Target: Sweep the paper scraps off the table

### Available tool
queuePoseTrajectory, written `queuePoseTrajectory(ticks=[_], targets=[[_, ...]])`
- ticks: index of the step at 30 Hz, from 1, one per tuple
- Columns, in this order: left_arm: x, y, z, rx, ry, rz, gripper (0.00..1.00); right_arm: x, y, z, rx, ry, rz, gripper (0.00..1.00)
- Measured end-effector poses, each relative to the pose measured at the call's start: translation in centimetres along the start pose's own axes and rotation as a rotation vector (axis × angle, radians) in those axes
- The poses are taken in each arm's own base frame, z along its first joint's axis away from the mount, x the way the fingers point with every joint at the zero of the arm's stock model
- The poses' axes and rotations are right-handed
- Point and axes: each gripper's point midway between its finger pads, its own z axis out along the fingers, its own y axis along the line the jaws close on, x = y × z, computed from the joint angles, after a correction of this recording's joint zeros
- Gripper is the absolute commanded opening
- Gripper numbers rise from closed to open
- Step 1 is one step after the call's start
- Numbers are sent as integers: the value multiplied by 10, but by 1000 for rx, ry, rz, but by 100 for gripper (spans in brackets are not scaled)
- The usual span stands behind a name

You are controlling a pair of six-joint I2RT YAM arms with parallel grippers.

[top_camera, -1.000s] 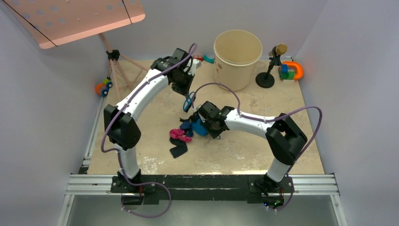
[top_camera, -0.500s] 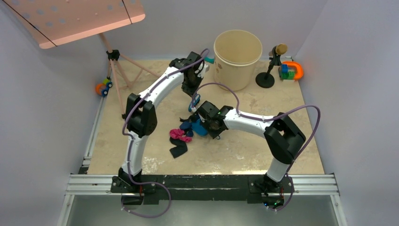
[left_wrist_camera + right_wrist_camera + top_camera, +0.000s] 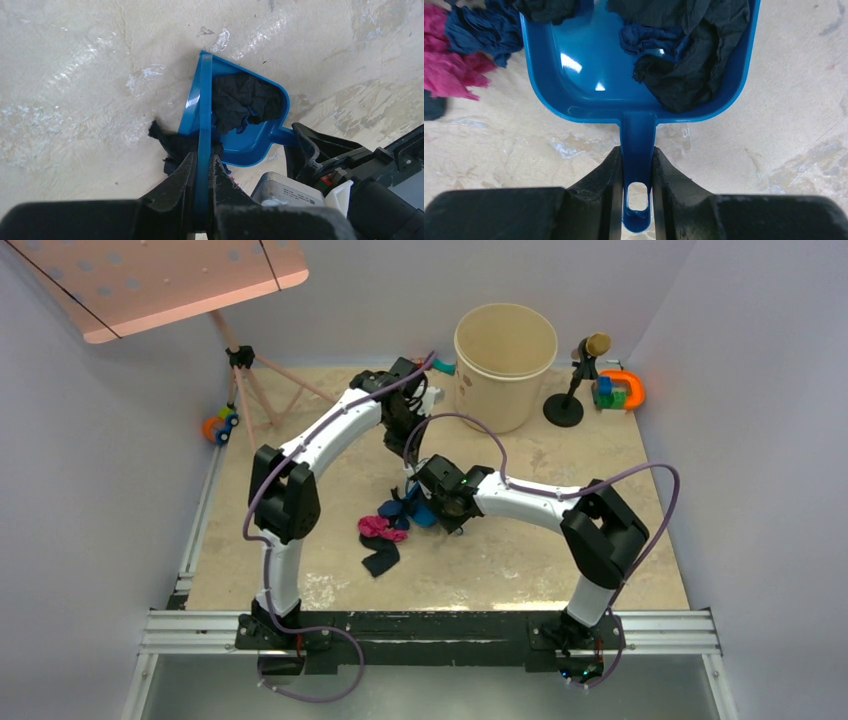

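The right gripper (image 3: 636, 162) is clenching the blue dustpan (image 3: 589, 70) by its handle, and the left gripper (image 3: 202, 167) is pinching the blue brush (image 3: 202, 100). The paper scraps (image 3: 696, 60) are lying partly inside the pan and partly on the table (image 3: 774, 150) at its lip. Light, soft and springy, they are probably calling for low pushes rather than grasping.

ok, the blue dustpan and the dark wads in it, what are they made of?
Blue scoop-shaped dustpan: looks like moulded hard plastic, glossy; sharp light glints on its smooth floor.
Black and dark-blue crumpled wads: probably thin matte paper, tissue-like; fine creases, ragged edges, no shine. Cloth can't be ruled out.
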Motion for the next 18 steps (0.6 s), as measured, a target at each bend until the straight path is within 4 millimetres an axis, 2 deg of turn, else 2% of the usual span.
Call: queuePoseTrajectory(ticks=[5,10,18], targets=[[-5,-1,-18,-19,-45,-12,0,-11,4,-2,-4,-79,4,0],[-13,-9,-37,-9,-107,-30,0,-8,6,-8,8,-125,3,0],[-20,-6,-71,-39,-178,-57,0,-6,3,-13,37,-166,19,0]])
